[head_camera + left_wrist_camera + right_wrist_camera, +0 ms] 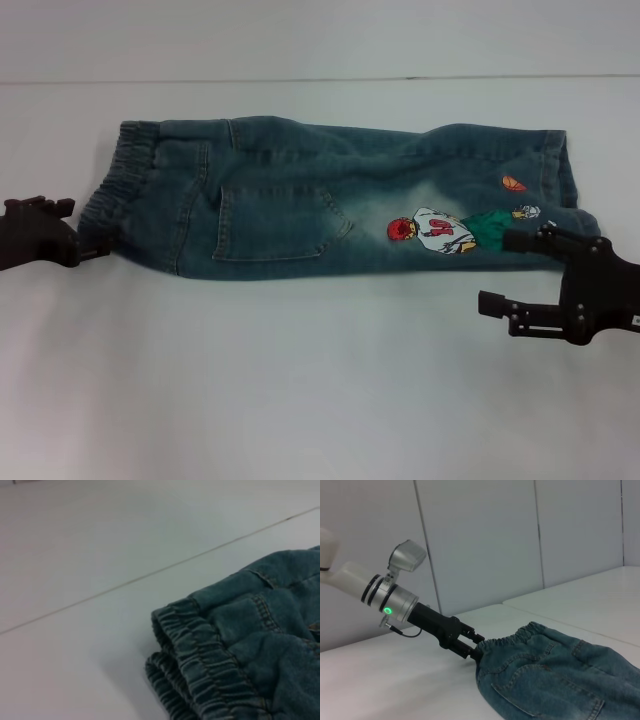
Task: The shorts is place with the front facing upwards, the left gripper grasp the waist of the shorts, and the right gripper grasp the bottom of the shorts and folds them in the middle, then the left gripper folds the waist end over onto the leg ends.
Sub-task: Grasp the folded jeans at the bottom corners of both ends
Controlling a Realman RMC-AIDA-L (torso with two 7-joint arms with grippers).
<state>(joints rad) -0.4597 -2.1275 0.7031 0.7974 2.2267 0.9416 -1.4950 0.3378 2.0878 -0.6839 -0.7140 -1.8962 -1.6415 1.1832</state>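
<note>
We see the small blue-green washed denim shorts (330, 195) lying flat on the white table (300, 380), already doubled lengthwise, with the stitched back patch pocket (275, 222) on top and the colourful cartoon embroidery (440, 230) nearer the leg side. The ruched elastic waistband (115, 190) is the end of the shorts toward our left arm, and the straight stitched leg hems (562, 165) are the opposite end.

The black two-fingered left claw (95, 245) on its grey wrist with a small green ring light (387, 611) is at the waistband corner nearest to us. In the right wrist view its fingers (470, 642) are clamped on the gathered edge of the waistband (520, 635), and the cloth there is a little lifted. The left wrist view shows two layers of the elastic band (200, 665) stacked on the table.

The black right claw (515, 272) is just beside the shorts at the embroidery, near the leg hems. Its fingers are apart; the upper one (530, 240) hovers above the denim edge and the lower one is over bare table.
</note>
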